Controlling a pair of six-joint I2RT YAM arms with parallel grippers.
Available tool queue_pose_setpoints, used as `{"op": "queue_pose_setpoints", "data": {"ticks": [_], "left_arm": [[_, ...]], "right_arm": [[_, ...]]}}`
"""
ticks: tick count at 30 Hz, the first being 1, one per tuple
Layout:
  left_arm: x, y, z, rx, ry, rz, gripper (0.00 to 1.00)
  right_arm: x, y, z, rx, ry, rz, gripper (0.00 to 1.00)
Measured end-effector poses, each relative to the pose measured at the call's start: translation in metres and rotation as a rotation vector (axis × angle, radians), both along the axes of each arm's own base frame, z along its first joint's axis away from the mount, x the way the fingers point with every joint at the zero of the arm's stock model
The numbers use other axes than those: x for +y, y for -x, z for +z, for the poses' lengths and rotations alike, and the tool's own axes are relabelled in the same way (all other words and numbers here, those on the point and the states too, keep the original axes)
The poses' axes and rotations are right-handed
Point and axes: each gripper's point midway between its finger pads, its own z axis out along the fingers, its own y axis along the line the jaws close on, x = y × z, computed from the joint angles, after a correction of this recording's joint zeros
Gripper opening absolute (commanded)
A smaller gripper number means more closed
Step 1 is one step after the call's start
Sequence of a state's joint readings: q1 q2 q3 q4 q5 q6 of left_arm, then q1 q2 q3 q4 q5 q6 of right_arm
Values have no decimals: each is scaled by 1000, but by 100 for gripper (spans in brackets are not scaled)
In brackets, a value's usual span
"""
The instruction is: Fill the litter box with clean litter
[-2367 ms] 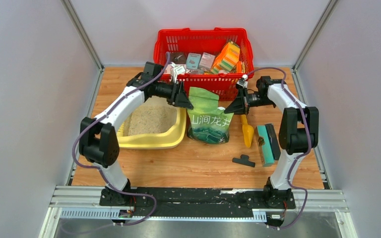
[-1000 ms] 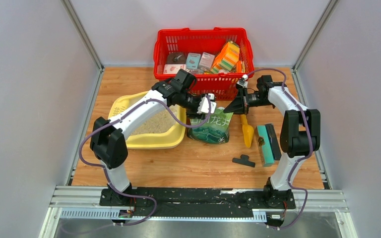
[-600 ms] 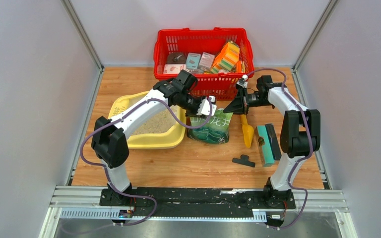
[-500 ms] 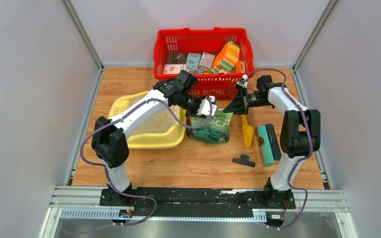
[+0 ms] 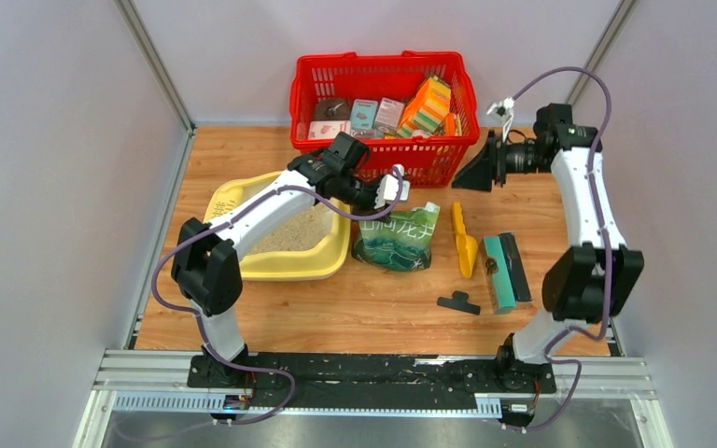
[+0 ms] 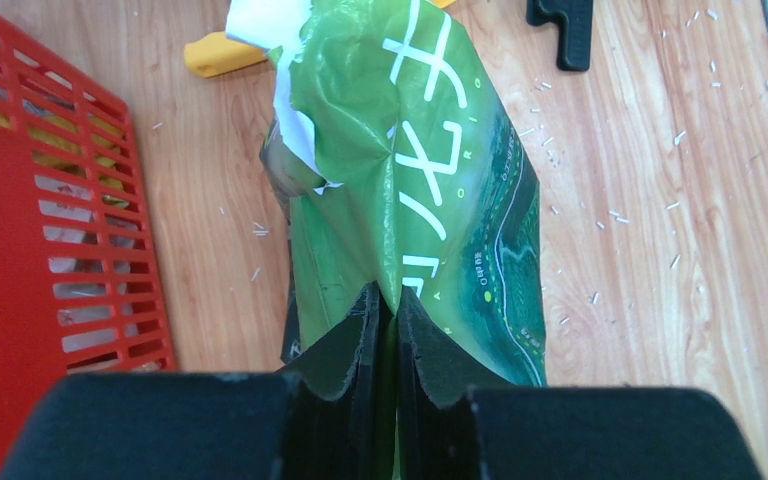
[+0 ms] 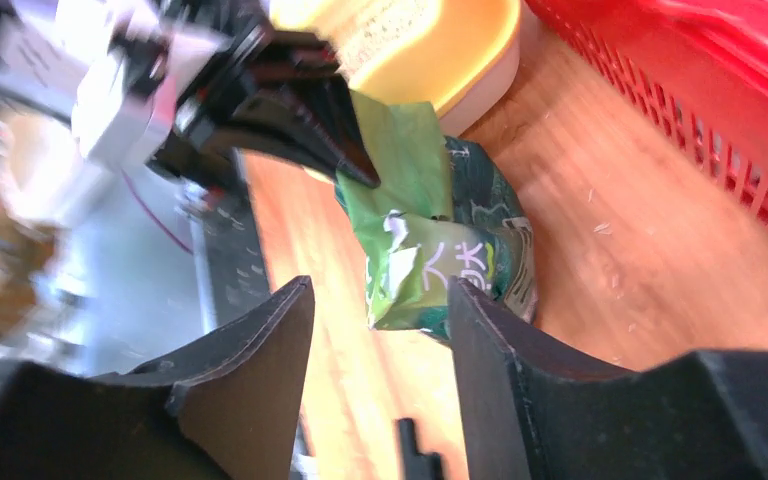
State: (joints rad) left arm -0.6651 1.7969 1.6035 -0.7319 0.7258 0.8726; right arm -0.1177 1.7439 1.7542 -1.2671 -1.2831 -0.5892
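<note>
The large pale-yellow plastic litter box (image 5: 280, 269) is lying on the left of the wooden table (image 5: 383, 313), partly under my left arm. Fine beige clean litter (image 5: 285, 233) is showing in it, and I judge it needs more. Just beside its right rim, the green plastic bag with white characters (image 5: 397, 238) is standing slumped.

My left gripper (image 6: 385, 310) is pinching the bag's upper film, its jaws nearly together with the plastic between them. My right gripper (image 5: 476, 173) is hanging open and empty, well apart, by the right end of the red mesh basket (image 5: 383, 58).

I am thinking this lift through. A pinch on one fold of thin film is likely to slip or let the bag sag and swing, so I am planning a slow rise. The torn mouth has to be over the litter before I tip.

The raised rim is the edge to clear. The basket is crowding the space behind the bag, and the yellow-orange plastic scoop (image 5: 464, 245) is lying near on its right. The open room is toward me, along the near side.
</note>
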Motion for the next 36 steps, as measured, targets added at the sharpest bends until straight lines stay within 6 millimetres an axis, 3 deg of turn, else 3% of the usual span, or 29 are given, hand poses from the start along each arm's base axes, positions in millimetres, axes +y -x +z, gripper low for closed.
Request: {"op": "queue_pose_setpoints", "data": {"ticks": [3,6,9,11,16,21,24,29,32,36], "left_arm": [[-1,0,1,36,10,30,15],[-1,0,1,63,14,53,16],[-1,0,2,86,15,76,19],[0,-2,2,100,19,94,23],[0,-4,2,130,42,123,32],[0,-9,2,156,55,164,31],[1,-12,4,177,64,192,26],[2,-12,3,209,70,212,26],[3,-13,3,223,77,224,26],[4,-10,2,247,93,254,25]], "right_arm": [[24,48,-3,-205,116,109,56],[48,95,-26,-431,228,223,55],[56,115,-53,-649,301,254,54],[57,109,-61,-743,346,246,54],[64,73,-58,-925,405,209,55],[71,57,-49,-1046,425,208,59],[74,50,-56,-1042,432,217,60],[71,30,-67,-827,413,126,62],[54,10,-51,-651,364,-30,63],[37,3,-29,-422,254,-207,65]]}}
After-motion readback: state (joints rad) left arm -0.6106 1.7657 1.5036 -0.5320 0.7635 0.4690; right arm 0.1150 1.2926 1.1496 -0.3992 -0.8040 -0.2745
